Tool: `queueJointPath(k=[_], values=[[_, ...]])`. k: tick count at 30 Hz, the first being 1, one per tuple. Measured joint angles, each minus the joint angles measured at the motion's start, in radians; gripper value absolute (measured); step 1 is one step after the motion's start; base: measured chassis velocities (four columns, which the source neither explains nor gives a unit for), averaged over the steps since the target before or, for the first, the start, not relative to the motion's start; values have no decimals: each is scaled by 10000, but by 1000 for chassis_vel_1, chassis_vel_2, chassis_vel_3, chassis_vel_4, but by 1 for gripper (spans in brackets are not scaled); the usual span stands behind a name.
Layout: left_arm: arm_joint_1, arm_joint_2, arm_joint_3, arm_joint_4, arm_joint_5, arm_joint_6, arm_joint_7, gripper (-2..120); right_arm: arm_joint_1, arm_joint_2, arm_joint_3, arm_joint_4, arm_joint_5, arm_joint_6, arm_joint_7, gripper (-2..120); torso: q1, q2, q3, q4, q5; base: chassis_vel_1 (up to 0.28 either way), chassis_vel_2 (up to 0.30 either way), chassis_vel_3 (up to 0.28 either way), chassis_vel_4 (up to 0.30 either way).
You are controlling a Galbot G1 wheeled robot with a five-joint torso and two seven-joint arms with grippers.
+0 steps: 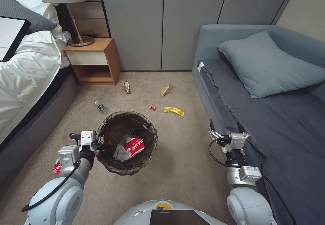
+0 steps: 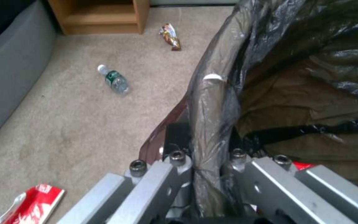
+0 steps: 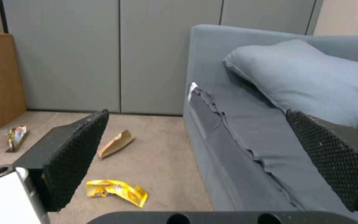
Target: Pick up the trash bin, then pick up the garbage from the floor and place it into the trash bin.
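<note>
Bin already in hand, litter collection under way, judging by what lies inside; left pincer (image 1: 100, 140) clamped on the near-left rim of the bin (image 1: 127, 143), one finger inside the liner and one outside, as the left wrist view shows. Red-and-white packet (image 1: 134, 146) and white tissue (image 1: 121, 153) resting in the bin bottom; liner dark, see-through, creased, folded over the rim and bunched where the fingers bite.

Left to right across the floor (image 1: 182, 157), all placed from the bin: a second red-and-white packet (image 1: 57, 167) just left of it, beside the left forearm; small green-labelled bottle (image 1: 100, 107) lying on its side beyond and slightly left; shiny brown wrapper (image 1: 126, 87) farther beyond, near the nightstand (image 1: 93, 60); small red scrap (image 1: 152, 107) just beyond to the right; brown paper scrap (image 1: 166, 89) farther off in the same direction; yellow wrapper (image 1: 174, 110) beyond and right, flat and crinkled.

Right pincer (image 1: 212, 134) well right of the bin, hanging beside the sofa (image 1: 287, 123) edge, jaws wide apart and holding nothing; mesh-faced pads (image 3: 79, 155) framing the yellow wrapper and paper scrap in the right wrist view.

Next move, by judgement: lowering the free right pincer onto a nearby piece, likely the yellow wrapper or red scrap; thin flat pieces on carpet probably calling for a low, pinching approach; bin best kept level and close so the drop lands inside.
</note>
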State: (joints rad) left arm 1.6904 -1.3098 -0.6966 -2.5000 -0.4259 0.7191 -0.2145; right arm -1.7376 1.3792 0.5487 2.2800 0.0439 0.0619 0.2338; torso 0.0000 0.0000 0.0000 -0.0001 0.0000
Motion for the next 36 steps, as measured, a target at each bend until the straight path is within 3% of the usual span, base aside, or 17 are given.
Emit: queueJointPath(k=[36], values=[[193,-21,-62,0,-17,-38,-19,2,29,13,-125,2,-24,16,4,100,0,0,0,0,0,-84,83,85,-86]])
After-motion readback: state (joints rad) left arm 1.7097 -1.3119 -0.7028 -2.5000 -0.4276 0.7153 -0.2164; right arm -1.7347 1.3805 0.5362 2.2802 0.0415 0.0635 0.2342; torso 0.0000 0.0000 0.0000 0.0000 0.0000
